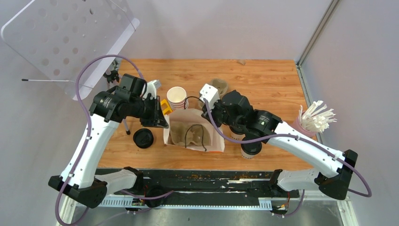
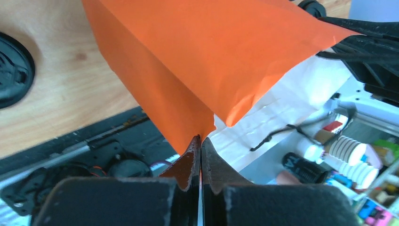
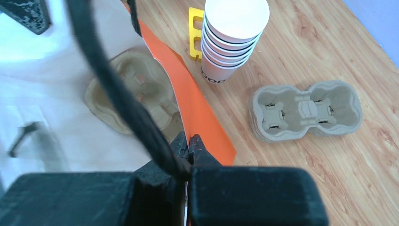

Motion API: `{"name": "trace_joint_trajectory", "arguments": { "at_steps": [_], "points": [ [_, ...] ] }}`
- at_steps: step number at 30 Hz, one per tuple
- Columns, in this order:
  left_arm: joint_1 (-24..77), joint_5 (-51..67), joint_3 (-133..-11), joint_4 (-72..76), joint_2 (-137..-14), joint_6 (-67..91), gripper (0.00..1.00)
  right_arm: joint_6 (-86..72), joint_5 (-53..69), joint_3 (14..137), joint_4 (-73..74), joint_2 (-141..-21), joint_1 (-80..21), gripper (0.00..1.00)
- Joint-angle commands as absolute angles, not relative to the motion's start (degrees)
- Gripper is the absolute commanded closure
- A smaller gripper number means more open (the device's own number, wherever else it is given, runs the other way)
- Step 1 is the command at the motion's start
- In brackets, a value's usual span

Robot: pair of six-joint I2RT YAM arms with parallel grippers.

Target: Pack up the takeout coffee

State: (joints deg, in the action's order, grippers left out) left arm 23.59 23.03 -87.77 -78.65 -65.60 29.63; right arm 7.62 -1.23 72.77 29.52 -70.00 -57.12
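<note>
Takeout coffee point(image 1: 251, 149), likely light and crushable, best clasped gently at mid-wall; left gripper point(image 2: 200, 141) and right gripper point(image 3: 189, 141) pinched shut on paper bag point(image 2: 197, 61).

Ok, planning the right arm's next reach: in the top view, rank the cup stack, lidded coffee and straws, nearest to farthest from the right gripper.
1. cup stack: just left of the right gripper, behind the bag.
2. lidded coffee: to its right, toward the arm bases.
3. straws: at the far right.
</note>
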Motion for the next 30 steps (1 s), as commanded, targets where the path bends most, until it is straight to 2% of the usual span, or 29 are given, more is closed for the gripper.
{"name": "trace_joint_trajectory", "arguments": {
  "at_steps": [1,5,6,8,9,12,15,22,25,26,27,30],
  "points": [
    [23.6,19.6,-89.6,-77.5,-64.8,22.8,0.93,9.0,-0.9,71.3,22.1,-68.5,-57.1,1.0],
    [23.6,23.5,-83.1,-75.2,-62.3,22.0,0.84,14.8,1.4,65.2,19.9,-66.1,-57.6,1.0],
    [23.6,25.2,-82.0,-74.4,-61.6,22.8,0.75,15.7,1.1,64.8,19.4,-65.1,-57.6,1.0],
    [23.6,26.0,-81.8,-73.5,-60.2,24.1,0.49,16.5,0.1,66.2,19.9,-64.2,-57.7,1.0],
    [23.6,25.5,-82.6,-73.7,-59.8,24.4,0.43,16.4,-2.2,67.2,20.6,-64.1,-57.7,1.0],
    [23.6,23.0,-85.1,-75.8,-59.8,23.9,0.3,13.6,-3.7,65.5,18.5,-62.5,-57.7,1.0],
    [23.6,22.6,-83.4,-77.2,-60.2,22.7,0.26,10.7,-3.1,60.5,15.3,-61.7,-58.3,1.0],
    [23.6,21.1,-81.9,-77.7,-60.9,22.6,0.26,10.1,-5.5,63.8,16.1,-63.9,-58.4,1.0],
    [23.6,21.3,-81.7,-77.0,-61.5,22.4,0.31,9.7,-3.3,65.1,17.5,-64.6,-58.4,1.0],
    [23.6,21.5,-81.7,-76.7,-61.7,22.5,0.36,9.7,-2.2,65.6,18.3,-64.6,-58.4,1.0],
    [23.6,21.8,-81.7,-76.4,-61.7,22.8,0.46,9.7,-1.5,65.9,18.4,-64.3,-58.6,1.0],
    [23.6,22.9,-83.6,-74.1,-61.3,23.7,0.84,12.8,-0.9,65.1,14.8,-61.6,-59.6,1.0]
  ]
}}
